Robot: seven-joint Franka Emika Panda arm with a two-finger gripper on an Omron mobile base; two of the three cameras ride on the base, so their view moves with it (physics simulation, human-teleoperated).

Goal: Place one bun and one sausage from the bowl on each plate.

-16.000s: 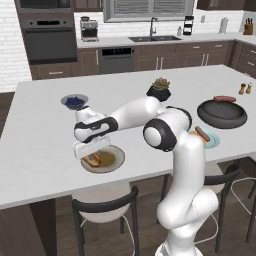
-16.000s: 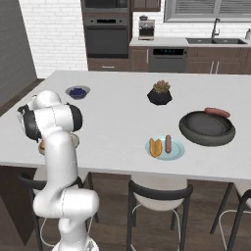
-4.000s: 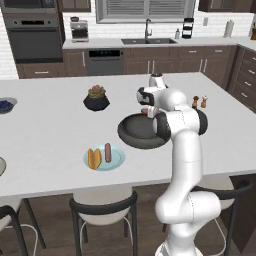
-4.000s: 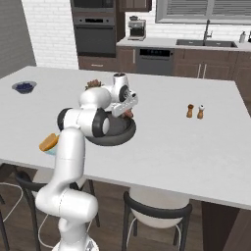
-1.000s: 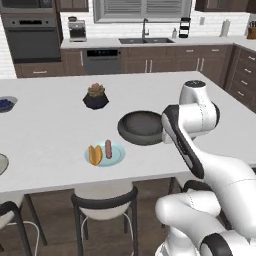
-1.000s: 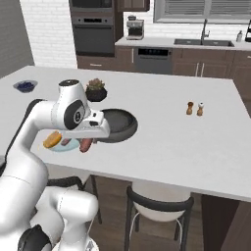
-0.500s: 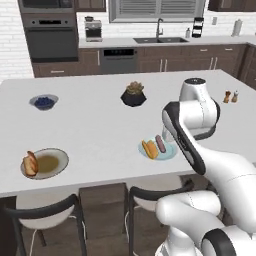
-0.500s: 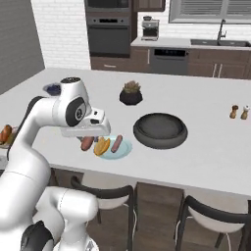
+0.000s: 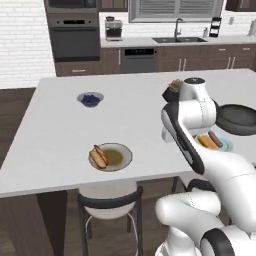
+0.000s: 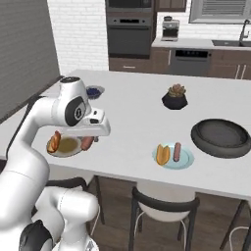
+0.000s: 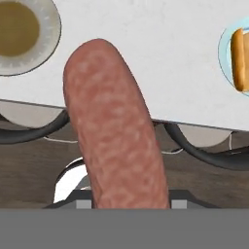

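Observation:
My gripper (image 10: 89, 138) is shut on a reddish-brown sausage (image 10: 87, 142), which fills the middle of the hand view (image 11: 114, 131). It hangs over the counter's front edge, just right of the grey-rimmed plate (image 10: 68, 147) with its brownish centre. An orange-tan bun (image 10: 54, 142) lies on that plate's left side, seen also from the left base (image 9: 98, 156). The light blue plate (image 10: 185, 160) carries a bun (image 10: 162, 154) and a second sausage (image 10: 177, 151). Farther right sits the dark bowl (image 10: 223, 137), with nothing visible inside.
A black plant pot (image 10: 175, 98) and a small grey bowl of blue berries (image 10: 94, 91) stand toward the counter's far side. Dark stools (image 10: 164, 201) are tucked under the front edge. My white arm covers part of the counter in the left base view.
The base has driven left along the counter, so the whole scene shifted right. The sausage stays in the grip and now hangs by the grey-rimmed plate instead of the blue one.

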